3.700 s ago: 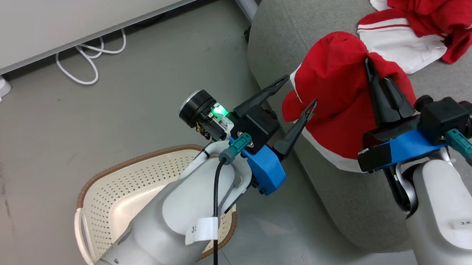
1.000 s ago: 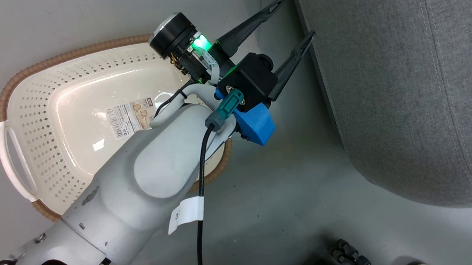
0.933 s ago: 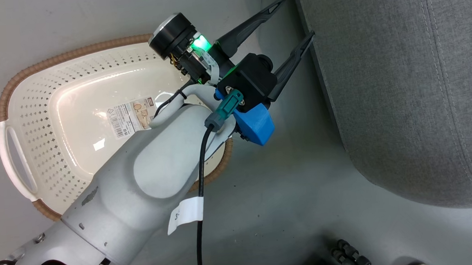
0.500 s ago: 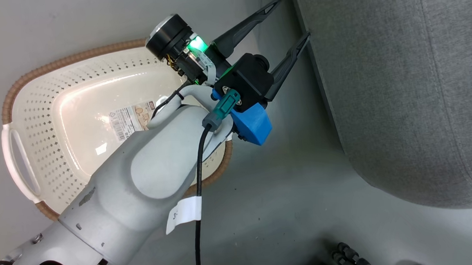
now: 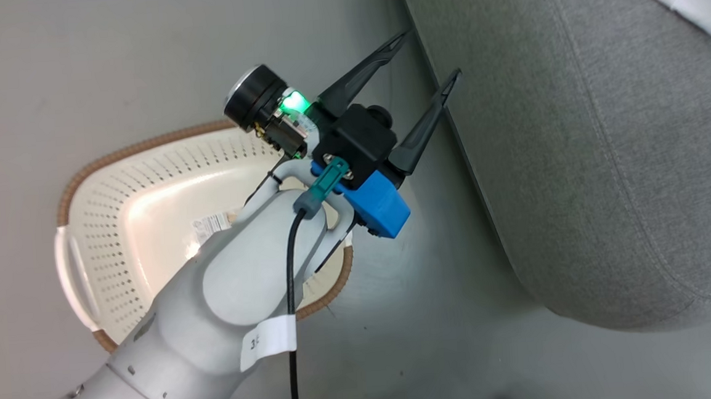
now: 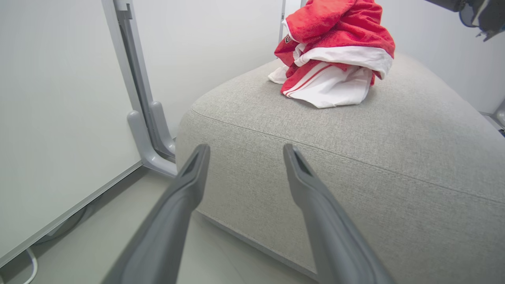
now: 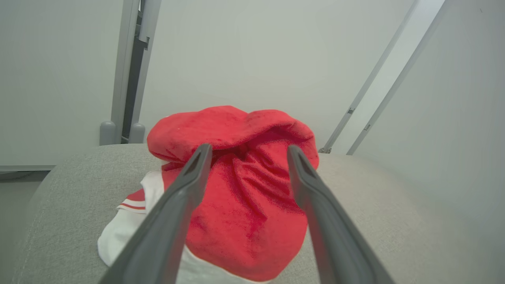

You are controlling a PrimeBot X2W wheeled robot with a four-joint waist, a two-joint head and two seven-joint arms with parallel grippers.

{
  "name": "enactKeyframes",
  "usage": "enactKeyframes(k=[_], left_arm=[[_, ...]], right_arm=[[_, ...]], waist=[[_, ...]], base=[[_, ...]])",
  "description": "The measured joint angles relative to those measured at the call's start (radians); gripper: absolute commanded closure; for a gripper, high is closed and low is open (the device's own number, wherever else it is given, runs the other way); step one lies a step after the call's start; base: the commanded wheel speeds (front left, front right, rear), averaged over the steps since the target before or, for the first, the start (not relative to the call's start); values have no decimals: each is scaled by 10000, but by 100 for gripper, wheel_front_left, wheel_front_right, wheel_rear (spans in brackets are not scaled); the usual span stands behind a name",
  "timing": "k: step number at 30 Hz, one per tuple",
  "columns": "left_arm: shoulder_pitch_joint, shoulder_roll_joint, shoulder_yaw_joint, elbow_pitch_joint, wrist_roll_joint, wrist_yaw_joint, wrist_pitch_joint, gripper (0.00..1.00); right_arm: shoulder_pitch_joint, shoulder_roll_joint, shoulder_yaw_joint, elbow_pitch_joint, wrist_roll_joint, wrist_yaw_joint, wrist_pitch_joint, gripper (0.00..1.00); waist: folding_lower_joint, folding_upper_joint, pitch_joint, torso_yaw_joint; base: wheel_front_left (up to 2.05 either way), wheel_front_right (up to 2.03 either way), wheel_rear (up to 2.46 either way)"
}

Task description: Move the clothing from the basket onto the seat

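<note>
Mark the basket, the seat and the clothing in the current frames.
basket [image 5: 162, 174], head view, perforated wall just below the brown rim.
seat [image 6: 414, 118], left wrist view, bare grey top of the cushion.
clothing [image 7: 252, 197], right wrist view, red fabric seen between the two fingers.

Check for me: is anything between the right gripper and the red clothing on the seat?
Nothing visible. In the right wrist view the right gripper is open and points straight at the clothing piled on the seat, with no other object between them. How much gap remains, I cannot tell.
</note>
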Motion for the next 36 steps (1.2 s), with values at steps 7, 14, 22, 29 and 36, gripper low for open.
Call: enactKeyframes(k=[7, 14, 22, 29, 36], left_arm=[[1021, 52, 1122, -706, -31, 251, -2, 0], [2193, 56, 2660, -1411, 263, 560, -4, 0], [3504, -46, 4477, -1952, 612, 556, -10, 0], [4816, -226, 5902, -2341, 1018, 466, -12, 0], [6149, -395, 6865, -2744, 1494, 217, -12, 0]], right_arm=[[671, 180, 1189, -554, 165, 0, 0, 0], [1111, 481, 2522, -988, 238, 0, 0, 0], [1686, 813, 3693, -1210, 313, 0, 0, 0], [2407, 1269, 4052, -1198, 433, 0, 0, 0], [3434, 1651, 4002, -1058, 491, 0, 0, 0]], waist=[[0, 1, -1088, 298], [0, 1, -2143, 820], [0, 1, -3221, 1546], [-1, 1, -4100, 2087], [-1, 1, -4868, 2471]], base=[[0, 0, 0], [0, 0, 0], [0, 0, 0], [0, 0, 0], [0, 0, 0]])
